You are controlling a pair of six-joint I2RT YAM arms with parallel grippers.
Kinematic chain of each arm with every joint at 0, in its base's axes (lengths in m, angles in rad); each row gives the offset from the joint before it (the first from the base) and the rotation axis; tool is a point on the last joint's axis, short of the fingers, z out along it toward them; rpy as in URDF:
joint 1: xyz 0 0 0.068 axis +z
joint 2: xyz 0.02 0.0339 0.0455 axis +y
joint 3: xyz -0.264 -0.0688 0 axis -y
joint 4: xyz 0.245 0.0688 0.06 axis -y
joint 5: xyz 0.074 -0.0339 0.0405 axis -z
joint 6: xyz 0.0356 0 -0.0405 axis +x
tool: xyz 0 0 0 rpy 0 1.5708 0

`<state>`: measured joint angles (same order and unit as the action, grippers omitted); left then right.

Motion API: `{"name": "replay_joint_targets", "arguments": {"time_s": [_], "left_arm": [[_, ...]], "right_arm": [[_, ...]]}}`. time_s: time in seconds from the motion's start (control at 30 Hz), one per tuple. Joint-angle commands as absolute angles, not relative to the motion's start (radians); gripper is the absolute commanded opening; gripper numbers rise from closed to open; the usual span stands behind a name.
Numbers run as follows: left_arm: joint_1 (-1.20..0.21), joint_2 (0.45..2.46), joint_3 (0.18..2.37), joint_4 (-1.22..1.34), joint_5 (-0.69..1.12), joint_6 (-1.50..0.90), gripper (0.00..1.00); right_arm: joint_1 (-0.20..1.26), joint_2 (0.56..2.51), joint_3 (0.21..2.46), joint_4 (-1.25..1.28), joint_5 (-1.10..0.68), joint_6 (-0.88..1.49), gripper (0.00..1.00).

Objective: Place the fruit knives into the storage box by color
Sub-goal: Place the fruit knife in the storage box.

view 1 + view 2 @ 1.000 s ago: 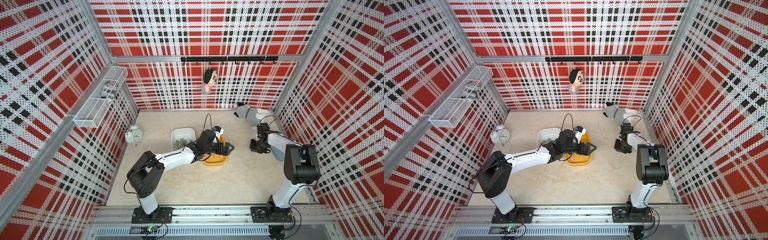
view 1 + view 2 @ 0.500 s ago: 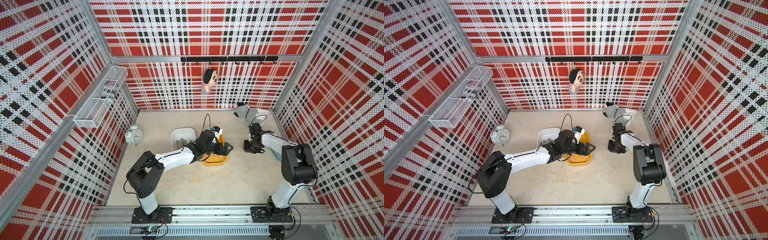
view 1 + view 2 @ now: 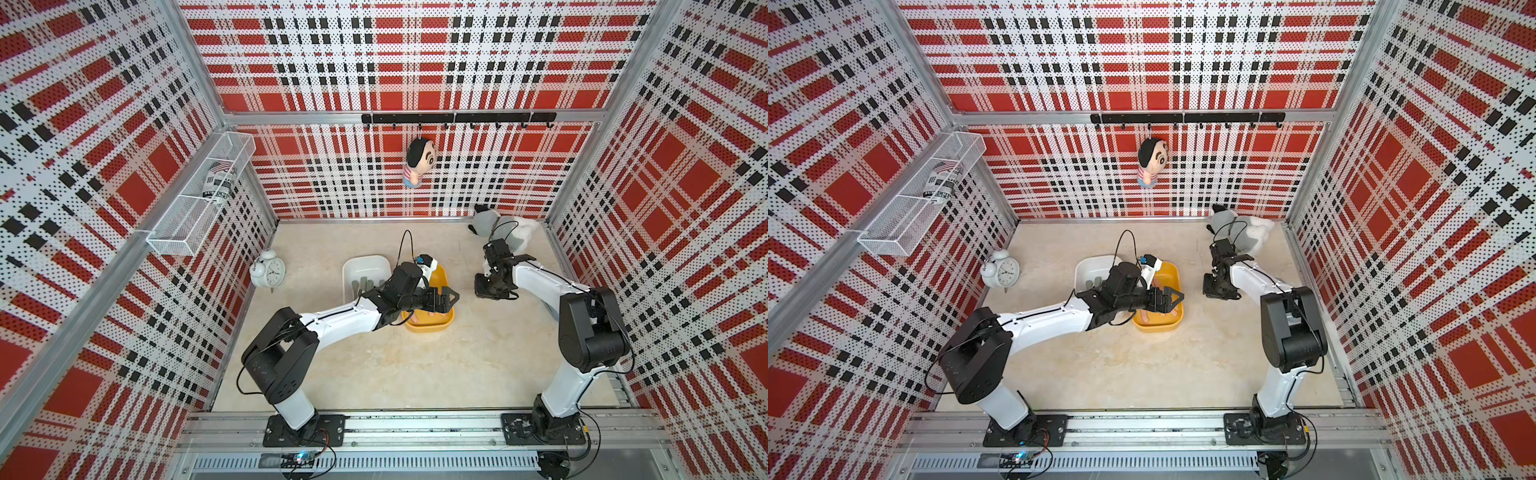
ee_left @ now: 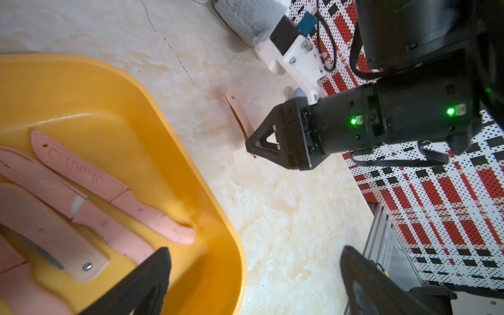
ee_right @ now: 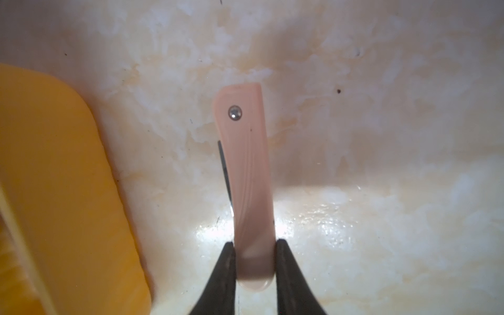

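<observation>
My right gripper (image 5: 255,245) is shut on the end of a salmon pink fruit knife (image 5: 245,163). It holds the knife low over the table, just right of the yellow storage box (image 3: 428,328). The left wrist view shows that same held knife (image 4: 238,113) sticking out of the right gripper (image 4: 253,144). My left gripper (image 4: 255,253) hangs open and empty over the yellow box's near rim (image 4: 218,207). Several pink knives (image 4: 152,215) lie inside that box. Green knives (image 3: 365,284) lie in the white box (image 3: 365,264) beside it. Both top views show the two grippers (image 3: 1173,298) (image 3: 1219,293) close together.
An alarm clock (image 3: 268,272) stands at the left of the table. A grey plush toy (image 3: 498,230) lies at the back right behind the right arm. A wire basket (image 3: 199,199) hangs on the left wall, and a doll (image 3: 419,162) hangs on the back wall.
The right gripper has moved left toward the yellow box. The left arm has stayed over the yellow box with its jaws wide.
</observation>
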<state>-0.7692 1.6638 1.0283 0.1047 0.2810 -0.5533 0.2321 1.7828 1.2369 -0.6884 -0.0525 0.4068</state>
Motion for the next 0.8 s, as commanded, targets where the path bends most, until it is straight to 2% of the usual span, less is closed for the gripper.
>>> {"name": "replay_joint_targets", "arguments": {"time_s": [0.0, 0.4, 0.77], "left_arm": [[-0.758, 1.62, 1.004, 0.111, 0.269, -0.554, 0.98], [-0.717, 1.539, 0.954, 0.033, 0.229, -0.539, 0.98], [-0.675, 1.449, 0.89, -0.044, 0.18, -0.53, 0.98]], "right_arm": [[0.243, 1.763, 1.267, -0.721, -0.066, 0.415, 0.22], [0.291, 1.718, 1.369, -0.798, -0.079, 0.414, 0.22], [0.404, 1.714, 1.478, -0.841, -0.078, 0.447, 0.22]]}}
